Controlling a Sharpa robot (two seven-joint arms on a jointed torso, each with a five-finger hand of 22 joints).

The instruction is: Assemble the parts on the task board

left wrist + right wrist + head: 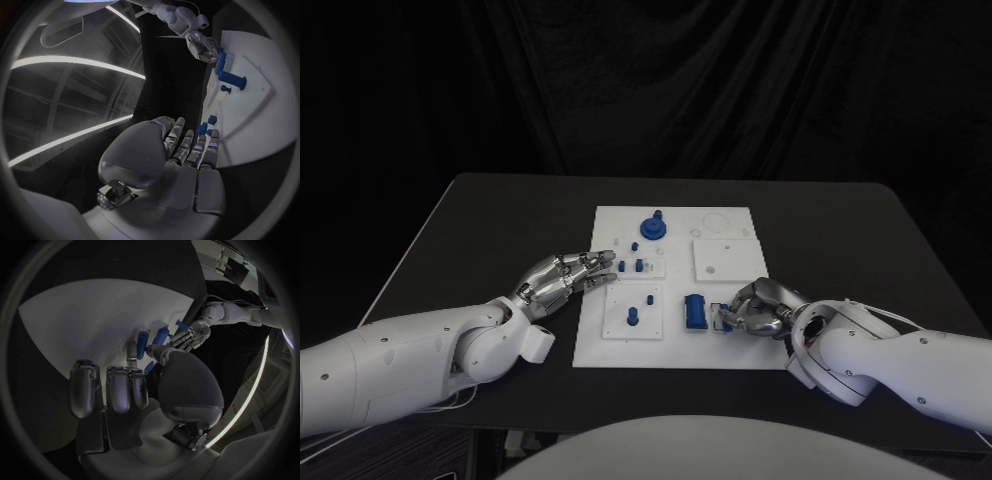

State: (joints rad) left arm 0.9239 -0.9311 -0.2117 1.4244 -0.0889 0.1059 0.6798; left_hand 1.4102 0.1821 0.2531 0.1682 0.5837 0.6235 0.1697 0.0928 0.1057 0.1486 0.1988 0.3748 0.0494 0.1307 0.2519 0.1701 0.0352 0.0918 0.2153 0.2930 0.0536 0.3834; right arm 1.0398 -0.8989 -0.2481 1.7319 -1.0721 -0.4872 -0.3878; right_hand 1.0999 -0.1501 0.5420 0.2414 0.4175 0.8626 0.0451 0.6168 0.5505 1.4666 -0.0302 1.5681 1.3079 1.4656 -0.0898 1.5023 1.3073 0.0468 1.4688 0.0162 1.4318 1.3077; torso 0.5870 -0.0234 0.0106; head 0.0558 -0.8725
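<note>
The white task board (733,335) lies mid-table. A blue knob (653,225) stands at its far end, with small blue pegs (633,266) on its left side and another peg (633,317) nearer me. A blue block (694,311) lies near the front middle. My right hand (759,308) is curled beside it, thumb and a finger pinching a small blue piece at its side. My left hand (567,278) hovers at the board's left edge, its outstretched fingertips (199,145) just short of the small pegs (205,128), holding nothing.
A raised white square plate (726,257) sits on the board's right half, with a round recess (715,220) beyond it. Black table (502,230) surrounds the board, and a dark curtain hangs behind.
</note>
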